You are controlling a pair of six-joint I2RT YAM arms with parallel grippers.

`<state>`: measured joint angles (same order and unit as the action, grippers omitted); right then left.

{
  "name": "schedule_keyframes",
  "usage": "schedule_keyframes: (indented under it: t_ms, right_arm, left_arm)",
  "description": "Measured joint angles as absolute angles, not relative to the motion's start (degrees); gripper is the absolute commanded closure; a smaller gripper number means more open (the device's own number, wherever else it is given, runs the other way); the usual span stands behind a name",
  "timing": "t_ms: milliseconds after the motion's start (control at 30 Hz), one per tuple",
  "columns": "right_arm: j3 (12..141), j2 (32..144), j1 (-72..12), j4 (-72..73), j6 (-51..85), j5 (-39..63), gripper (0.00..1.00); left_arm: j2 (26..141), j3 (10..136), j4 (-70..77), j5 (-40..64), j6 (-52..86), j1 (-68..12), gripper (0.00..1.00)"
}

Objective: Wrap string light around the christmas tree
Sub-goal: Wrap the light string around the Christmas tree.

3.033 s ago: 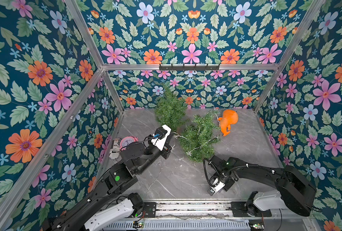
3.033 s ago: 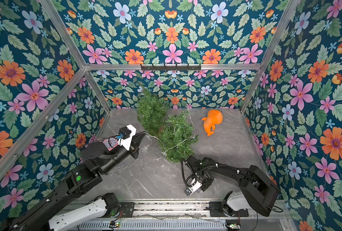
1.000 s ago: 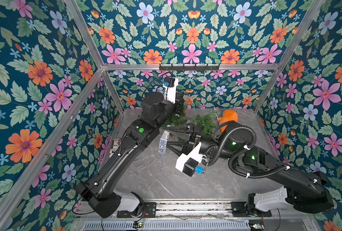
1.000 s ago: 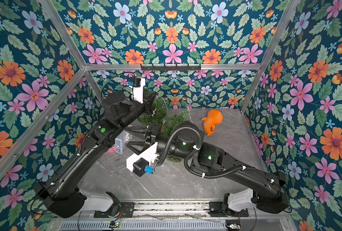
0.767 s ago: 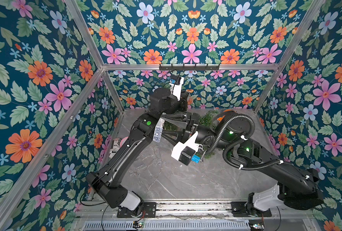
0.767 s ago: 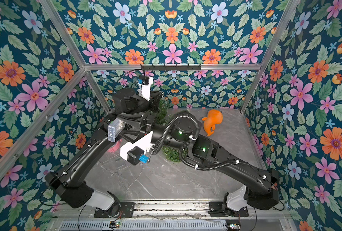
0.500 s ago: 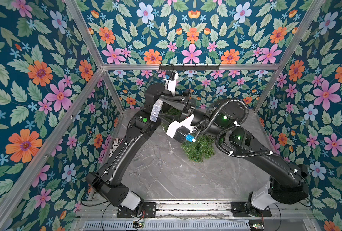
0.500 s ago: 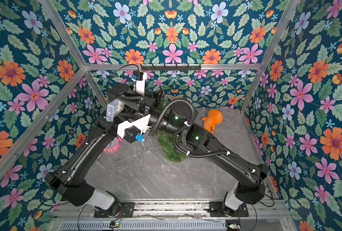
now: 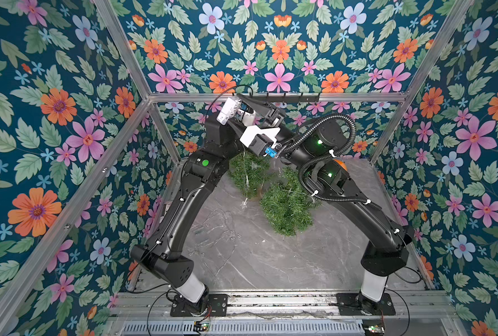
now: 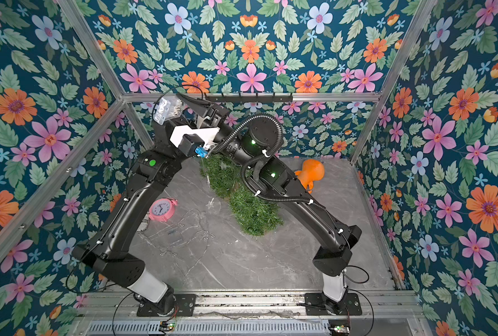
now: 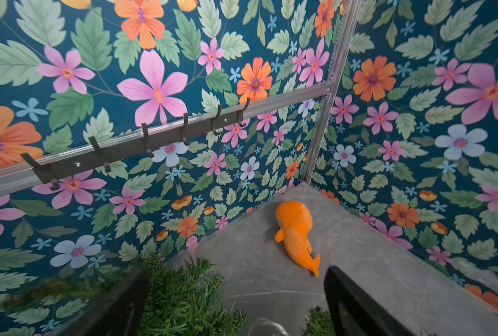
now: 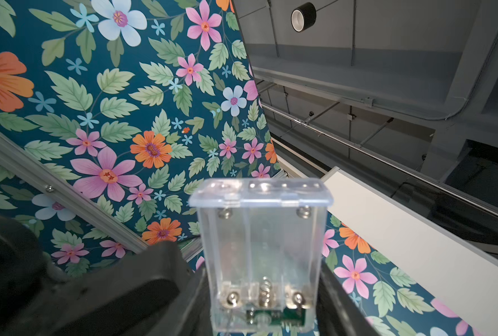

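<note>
The right gripper (image 12: 256, 286) is clamping a clear plastic battery box (image 12: 259, 241) — the left gripper (image 11: 236, 293) is gaping wide, empty.

Top pair: set high above the front edge, facing steeply down and back, far enough to take in the whole cell. Near-identical coverage in both top views of the marble tabletop (image 9: 242, 256), christmas tree (image 9: 285, 209) and hook rail (image 9: 285, 97).

Left wrist: raised near the back wall, angled down into the far corner. Shares the hook rail, tree tips and orange plush whale (image 11: 295, 232) with the top pair.

Right wrist: tilted upward past the wall top to the room ceiling (image 12: 387, 58). Very close on a clear battery box (image 12: 259, 250).
</note>
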<state>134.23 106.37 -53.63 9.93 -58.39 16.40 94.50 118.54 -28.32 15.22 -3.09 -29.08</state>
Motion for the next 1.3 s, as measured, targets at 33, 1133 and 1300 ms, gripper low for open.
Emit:
schedule_keyframes:
  t_ms: [33,1133,1300]
  right_arm:
    - [133.91,106.28,-53.69,10.28,-58.17,16.32,0.57]
    - [156.11,120.18,-36.12,14.11,-55.75,4.16,0.63]
    - [157.4,120.7,-33.06,14.94,-55.72,2.57,0.63]
  left_arm:
    - [95.42,120.05,-29.76,15.94,-3.79,-29.02,0.31]
    - [75.9,93.17,-8.05,-8.6,2.39,-28.88,0.12]
    - [74.7,89.89,-6.0,2.76,3.11,-28.99,0.13]
